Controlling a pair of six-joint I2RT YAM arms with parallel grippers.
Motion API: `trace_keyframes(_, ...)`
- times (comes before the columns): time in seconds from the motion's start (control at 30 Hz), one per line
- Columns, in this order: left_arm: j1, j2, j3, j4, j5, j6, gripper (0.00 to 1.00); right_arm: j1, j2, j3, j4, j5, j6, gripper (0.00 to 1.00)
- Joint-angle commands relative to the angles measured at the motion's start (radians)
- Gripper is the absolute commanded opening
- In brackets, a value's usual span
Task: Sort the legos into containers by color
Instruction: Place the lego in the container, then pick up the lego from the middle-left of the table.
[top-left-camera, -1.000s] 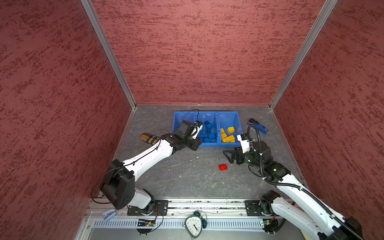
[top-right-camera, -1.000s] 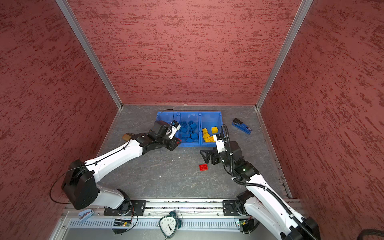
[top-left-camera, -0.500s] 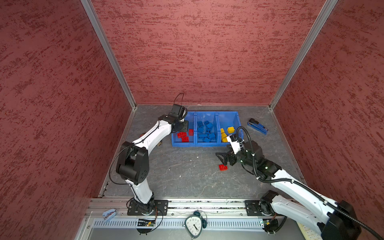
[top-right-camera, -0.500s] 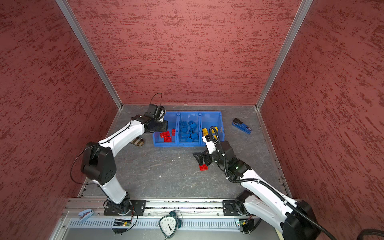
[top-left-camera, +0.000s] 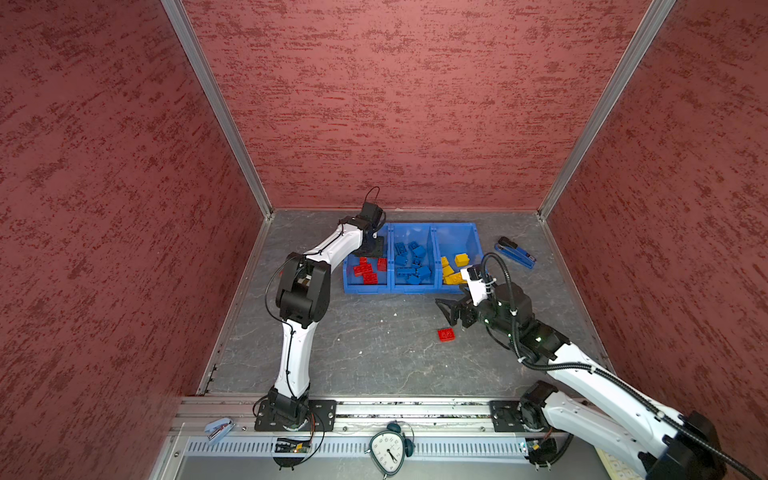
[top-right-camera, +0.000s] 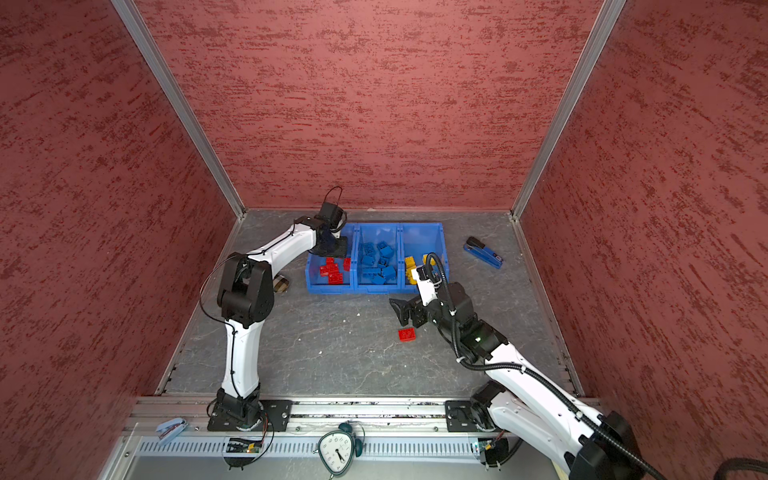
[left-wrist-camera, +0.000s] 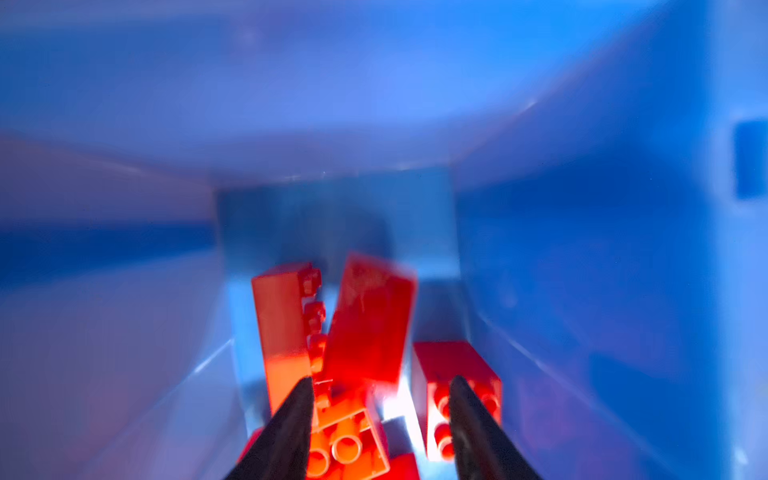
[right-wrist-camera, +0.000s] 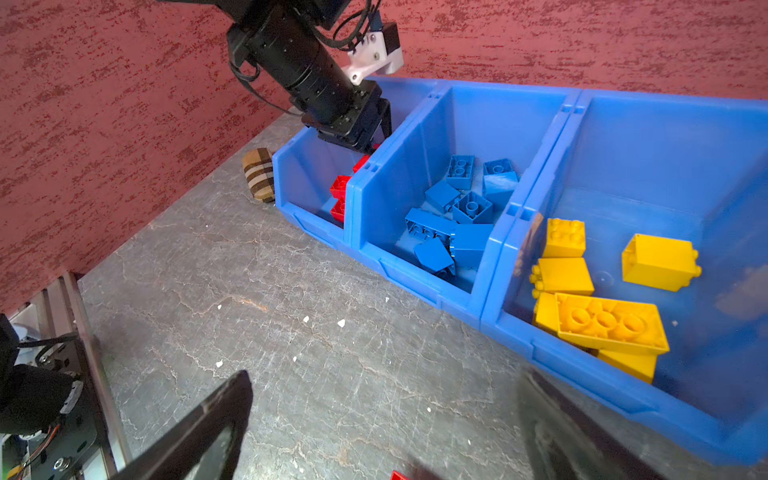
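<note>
Left gripper (top-left-camera: 370, 250) is hanging inside the leftmost bin (top-left-camera: 365, 288), jaws standing apart and gripping nothing. In the left wrist view I am seeing red bricks (left-wrist-camera: 286, 324) piled just beyond the fingertips (left-wrist-camera: 301, 399). One tilted brick (left-wrist-camera: 372, 316) is showing blurred, clear of both tips. The middle bin (top-left-camera: 411, 289), beside that hand, is holding blue bricks (top-left-camera: 409, 262). The far bin (top-left-camera: 455, 227) is holding yellow bricks (top-left-camera: 453, 270). Right gripper (top-left-camera: 448, 314) is hovering in front of it, jaws spread wide, empty. A loose red brick (top-left-camera: 446, 334) is lying on the table (top-left-camera: 374, 332) just below this gripper, apart from it. A stapler (top-left-camera: 515, 252) is lying well beyond.
</note>
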Motion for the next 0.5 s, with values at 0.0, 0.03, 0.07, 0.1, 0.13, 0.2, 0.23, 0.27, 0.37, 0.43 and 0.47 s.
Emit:
trace_keyframes(0.0, -0.009, -0.113, -0.054, 0.047, 0.022, -0.011, 0.73, 0.007, -0.014, -0.020, 0.019, 0.091, 0.022, 0.99)
trace_keyframes(0.03, -0.011, -0.143, -0.082, 0.061, 0.029, -0.014, 0.75, 0.008, -0.017, -0.022, 0.021, 0.106, 0.027, 0.99)
trace_keyframes(0.07, -0.018, -0.174, -0.112, 0.079, 0.033, -0.015, 0.76, 0.007, -0.018, -0.024, 0.023, 0.121, 0.031, 0.99)
trace_keyframes(0.1, -0.027, -0.216, -0.153, 0.103, 0.031, -0.018, 0.78, 0.007, -0.019, -0.025, 0.022, 0.143, 0.041, 0.99)
trace_keyframes(0.13, -0.042, -0.262, -0.195, 0.129, 0.031, -0.021, 0.80, 0.007, -0.020, -0.026, 0.017, 0.172, 0.052, 0.99)
trace_keyframes(0.2, -0.082, -0.354, -0.282, 0.190, 0.030, -0.017, 0.84, 0.006, -0.024, -0.030, 0.006, 0.227, 0.075, 0.99)
trace_keyframes(0.23, -0.113, -0.406, -0.328, 0.226, 0.028, -0.001, 0.88, 0.007, -0.028, -0.034, 0.002, 0.262, 0.093, 0.99)
trace_keyframes(0.27, -0.144, -0.447, -0.366, 0.252, 0.017, 0.022, 0.93, 0.007, -0.032, -0.039, -0.001, 0.292, 0.107, 0.99)
trace_keyframes(0.37, -0.254, -0.545, -0.449, 0.284, -0.052, 0.110, 0.99, 0.006, -0.053, -0.058, -0.017, 0.402, 0.165, 0.99)
trace_keyframes(0.43, -0.316, -0.590, -0.480, 0.270, -0.019, 0.158, 0.99, 0.006, -0.073, -0.063, -0.045, 0.432, 0.190, 0.99)
trace_keyframes(0.47, -0.344, -0.603, -0.490, 0.260, 0.007, 0.179, 0.99, 0.005, -0.083, -0.061, -0.065, 0.439, 0.201, 0.99)
